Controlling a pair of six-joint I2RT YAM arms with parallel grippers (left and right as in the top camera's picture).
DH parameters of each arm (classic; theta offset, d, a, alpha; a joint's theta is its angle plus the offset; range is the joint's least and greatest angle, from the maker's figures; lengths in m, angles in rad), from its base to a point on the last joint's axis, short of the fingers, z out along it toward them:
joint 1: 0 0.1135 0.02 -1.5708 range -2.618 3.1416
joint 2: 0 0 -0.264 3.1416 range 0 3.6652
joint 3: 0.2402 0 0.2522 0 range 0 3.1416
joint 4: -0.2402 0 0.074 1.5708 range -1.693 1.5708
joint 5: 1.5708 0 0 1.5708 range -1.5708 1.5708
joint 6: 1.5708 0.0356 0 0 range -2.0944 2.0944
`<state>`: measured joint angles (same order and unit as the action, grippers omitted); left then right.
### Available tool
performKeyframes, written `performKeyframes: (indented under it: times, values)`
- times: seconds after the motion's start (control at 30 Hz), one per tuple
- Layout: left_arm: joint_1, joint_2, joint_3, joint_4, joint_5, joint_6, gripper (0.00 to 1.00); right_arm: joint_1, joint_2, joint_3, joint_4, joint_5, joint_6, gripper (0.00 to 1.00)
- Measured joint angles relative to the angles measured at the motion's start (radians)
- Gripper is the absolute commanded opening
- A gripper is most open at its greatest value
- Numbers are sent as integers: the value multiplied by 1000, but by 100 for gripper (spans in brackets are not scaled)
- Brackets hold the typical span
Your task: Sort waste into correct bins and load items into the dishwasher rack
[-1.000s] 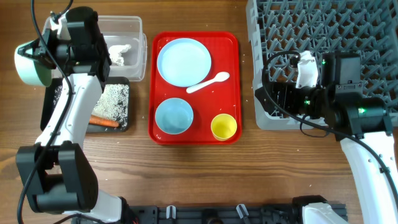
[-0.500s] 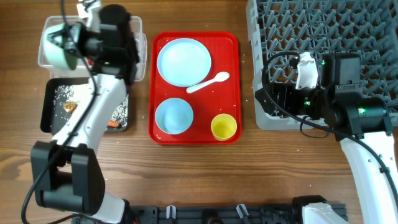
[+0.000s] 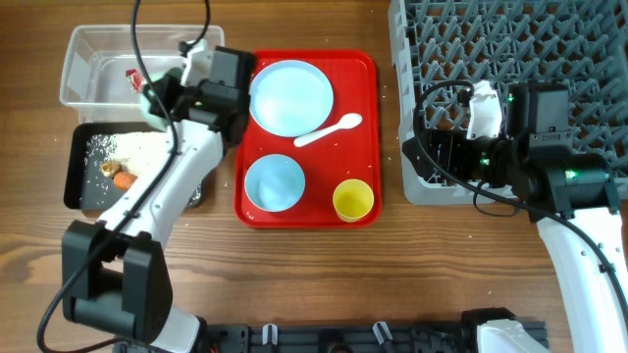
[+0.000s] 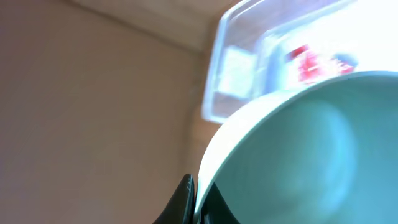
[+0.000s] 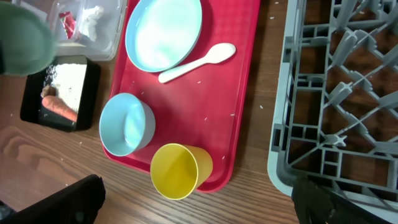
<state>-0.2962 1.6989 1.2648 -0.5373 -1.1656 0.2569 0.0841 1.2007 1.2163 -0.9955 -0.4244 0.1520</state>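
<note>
The left gripper (image 3: 169,93) is pinched on the rim of the pale green bowl (image 4: 292,155), one finger inside and one outside. It holds the bowl over the 5 o'clock edge of the clear plastic tub (image 3: 83,59), at 10 o'clock on the wooden table (image 3: 294,279). In the tub lie the red crinkled wrapper (image 5: 68,25) and the white crumpled tissue (image 5: 93,14).

Just at the tub's 6 o'clock, the black tray (image 3: 77,181) holds white rice (image 3: 137,149), the carrot (image 3: 124,180) and a small brown scrap (image 3: 110,169).

On the red serving tray (image 3: 324,167) at the centre:
- light blue plate (image 3: 290,96) at 12 o'clock
- white spoon (image 3: 329,129) touching the plate's edge
- light blue bowl (image 3: 274,182) at 7 o'clock
- yellow cup (image 3: 352,199) at 5 o'clock

The right gripper (image 3: 424,152) hangs spread wide and empty at the 9 o'clock edge of the grey dishwasher rack (image 3: 589,39).
</note>
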Motion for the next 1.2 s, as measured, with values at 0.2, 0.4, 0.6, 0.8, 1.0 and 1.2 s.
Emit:
performKeyframes:
  times: [0.2,0.4,0.6,0.8,1.0,1.2]
  values:
    - [-90,-33,0,-9,251,-201,4,0,0,0,36,-8,5,100]
    - [-160,-174,0,-16,589,-364,4,0,0,0,107,-40,21,99]
    - [-160,-237,0,-32,1081,-585,4,13,6,-1,241,-147,73,92]
    - [-175,-233,0,-51,1271,-676,4,105,99,-1,323,-175,129,70]
    - [-193,-230,0,-60,1294,-695,4,195,251,-1,383,-132,192,45]
    - [-206,-214,1,-61,1288,-700,4,212,291,-5,394,-21,220,4]
